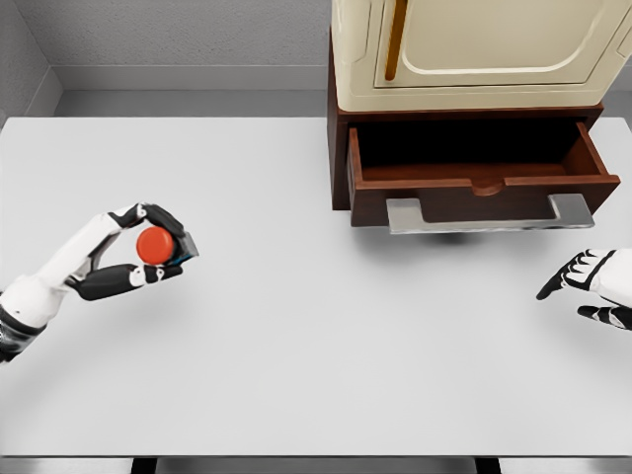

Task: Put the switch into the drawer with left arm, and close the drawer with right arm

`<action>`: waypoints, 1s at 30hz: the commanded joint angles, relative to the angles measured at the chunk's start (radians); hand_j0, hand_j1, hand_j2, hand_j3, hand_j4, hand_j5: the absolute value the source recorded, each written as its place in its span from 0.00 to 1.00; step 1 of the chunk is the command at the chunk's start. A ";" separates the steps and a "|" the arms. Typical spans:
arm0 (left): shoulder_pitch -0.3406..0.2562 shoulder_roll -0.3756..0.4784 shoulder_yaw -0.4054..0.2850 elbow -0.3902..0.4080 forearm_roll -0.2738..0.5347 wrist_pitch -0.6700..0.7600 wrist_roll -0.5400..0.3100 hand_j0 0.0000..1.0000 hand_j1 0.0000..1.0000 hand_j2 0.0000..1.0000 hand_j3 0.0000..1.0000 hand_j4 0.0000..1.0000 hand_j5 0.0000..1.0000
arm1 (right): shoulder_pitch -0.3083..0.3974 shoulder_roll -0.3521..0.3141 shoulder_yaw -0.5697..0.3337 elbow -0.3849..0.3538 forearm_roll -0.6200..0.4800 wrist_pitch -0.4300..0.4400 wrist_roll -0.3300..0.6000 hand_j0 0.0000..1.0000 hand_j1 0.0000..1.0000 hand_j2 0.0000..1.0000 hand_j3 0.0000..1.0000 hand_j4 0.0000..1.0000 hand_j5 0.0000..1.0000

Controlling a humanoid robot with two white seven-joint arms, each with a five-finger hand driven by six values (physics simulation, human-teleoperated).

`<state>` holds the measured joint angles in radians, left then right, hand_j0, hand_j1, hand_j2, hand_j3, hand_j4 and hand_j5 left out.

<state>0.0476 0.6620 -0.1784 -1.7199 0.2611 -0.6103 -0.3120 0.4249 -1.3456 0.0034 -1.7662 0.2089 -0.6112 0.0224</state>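
The switch [158, 245], a dark box with a round red button on top, is held above the white table at the left, and my left hand [148, 252] is shut on it with fingers round its far side and thumb on its near side. The brown wooden drawer [482, 183] stands pulled out at the upper right, its inside dark and bare, with a grey metal handle [489, 213] along its front. My right hand [583, 288] hovers at the right edge below the drawer, its fingers relaxed and holding nothing.
A cream cabinet [474, 49] with a closed door sits on top of the drawer's brown frame. The white table [316, 346] stretches between both hands, and a grey wall runs behind it.
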 commanded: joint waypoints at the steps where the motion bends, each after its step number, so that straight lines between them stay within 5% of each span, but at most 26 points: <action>1: 0.000 -0.028 -0.003 -0.020 0.007 0.012 0.001 0.36 0.36 0.36 0.36 0.36 0.36 | 0.000 -0.003 0.000 0.001 -0.006 0.000 -0.001 0.66 0.66 0.66 0.66 0.66 0.66; 30: -0.250 -0.400 -0.064 -0.061 -0.183 0.253 -0.001 0.36 0.36 0.36 0.36 0.36 0.36 | -0.005 0.002 0.000 -0.001 -0.006 0.000 -0.001 0.66 0.66 0.66 0.66 0.66 0.66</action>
<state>-0.2056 0.2880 -0.2364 -1.7805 0.0866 -0.3789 -0.3127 0.4203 -1.3422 0.0034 -1.7655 0.2087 -0.6112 0.0218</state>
